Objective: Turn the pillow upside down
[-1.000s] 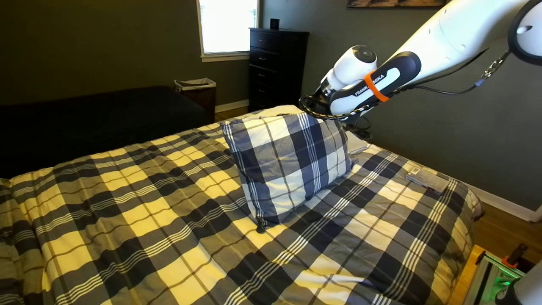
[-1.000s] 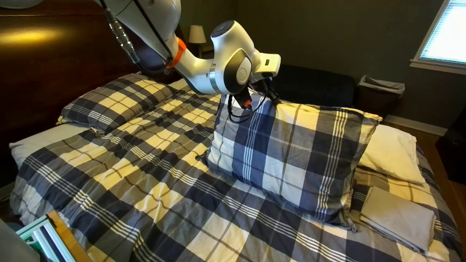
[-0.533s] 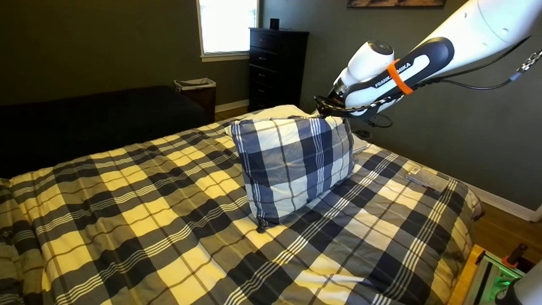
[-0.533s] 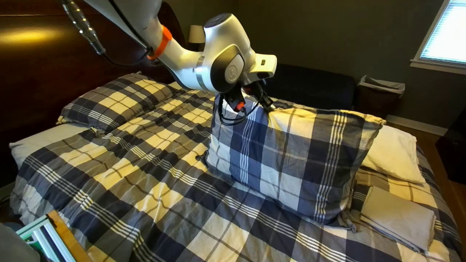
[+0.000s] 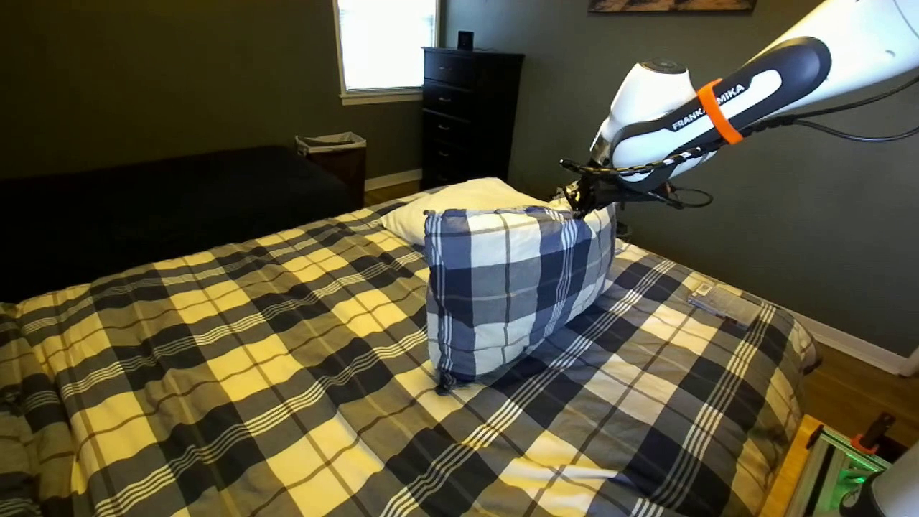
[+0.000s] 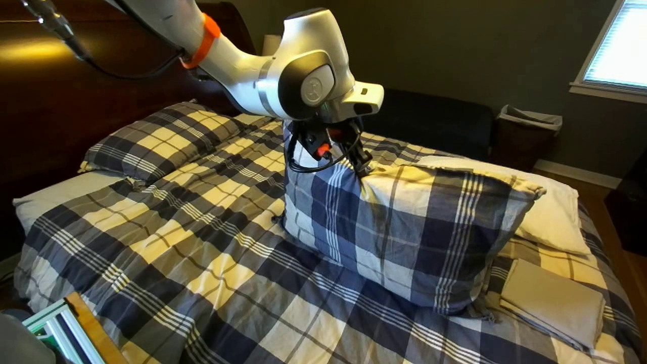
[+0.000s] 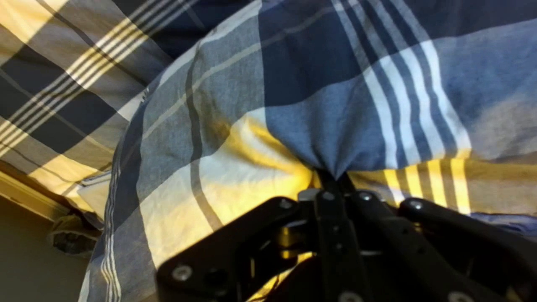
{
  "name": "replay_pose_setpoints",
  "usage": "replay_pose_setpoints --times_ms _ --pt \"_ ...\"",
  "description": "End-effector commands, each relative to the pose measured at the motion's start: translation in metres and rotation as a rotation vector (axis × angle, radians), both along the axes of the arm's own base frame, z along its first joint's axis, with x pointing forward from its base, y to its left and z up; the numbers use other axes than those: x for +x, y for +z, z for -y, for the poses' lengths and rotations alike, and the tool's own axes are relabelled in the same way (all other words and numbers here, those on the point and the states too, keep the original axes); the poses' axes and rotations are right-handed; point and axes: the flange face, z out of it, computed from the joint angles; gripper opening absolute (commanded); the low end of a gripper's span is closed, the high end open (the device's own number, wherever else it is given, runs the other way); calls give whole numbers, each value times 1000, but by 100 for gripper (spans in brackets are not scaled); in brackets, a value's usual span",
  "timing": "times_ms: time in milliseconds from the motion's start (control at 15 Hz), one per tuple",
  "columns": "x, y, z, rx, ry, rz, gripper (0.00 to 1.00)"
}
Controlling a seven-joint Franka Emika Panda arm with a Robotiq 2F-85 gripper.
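The plaid pillow stands on its lower long edge on the bedspread in both exterior views, with its top tilted over. It also shows in an exterior view and fills much of the wrist view. My gripper is shut on a pinch of fabric at the pillow's upper edge. Folds run into the closed fingertips. In both exterior views the gripper sits at the top edge, nearer one end than the other. The lower corners rest on the bed. The pillow's far face is mostly hidden.
A white pillow lies behind the plaid pillow. A folded grey cloth lies beside it. A flat packaged item lies near the bed's edge. Another plaid pillow rests by the headboard. The plaid bedspread covers the bed.
My gripper has pulled the pillow's top edge sideways and down, rightward in one exterior picture and leftward in its counterpart. The pillow leans over more, and more of the white pillow shows.
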Motion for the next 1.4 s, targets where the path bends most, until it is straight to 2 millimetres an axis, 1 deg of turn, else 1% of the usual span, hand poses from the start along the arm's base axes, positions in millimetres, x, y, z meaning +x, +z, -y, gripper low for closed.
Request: replay_pose_setpoints --times_ms 0,200,600,667,733,800,933,1333 --pt "-26 -11 4 14 -2 -120 0" --pt "-40 -22 8 25 -4 -201 0" --pt "-66 -30 17 28 16 -321 0" --pt "-70 -30 17 25 23 -337 27" --pt "-72 -28 17 26 28 -347 28" --pt "-75 -27 17 26 34 -352 33" --pt "-78 -17 18 21 41 -346 48" --pt "-83 23 19 34 56 -289 92"
